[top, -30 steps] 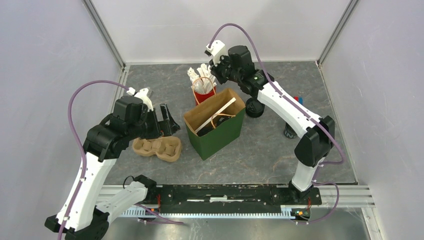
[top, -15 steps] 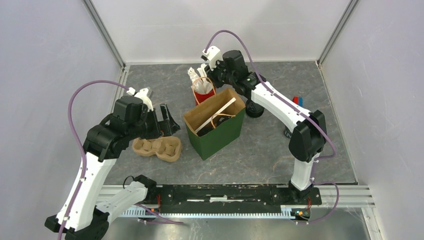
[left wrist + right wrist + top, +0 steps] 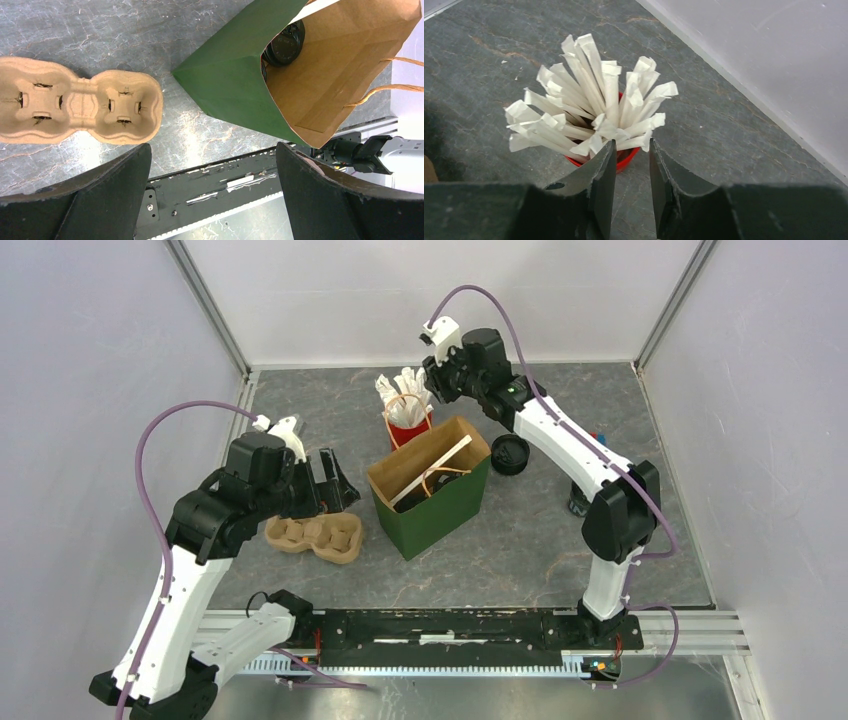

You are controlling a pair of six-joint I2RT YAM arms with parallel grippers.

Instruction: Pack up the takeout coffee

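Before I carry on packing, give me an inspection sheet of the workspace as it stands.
Surface: grey stone-look table, no spill seen.
Job's things: black lid flat on the table right of the green bag; black cup mostly hidden behind the right arm; dark round thing inside the bag, cannot tell what; red cup of white sticks.
Clutter: cardboard cup carrier.
Grippers: left gripper jaws wide, empty; right gripper jaws slightly apart, empty, by the sticks.
Cables: purple cables loop off both arms, none seen caught.
Surroundings: white walls.

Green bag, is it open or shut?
Open: the bag stands upright with its mouth spread wide, and the brown lining shows inside.
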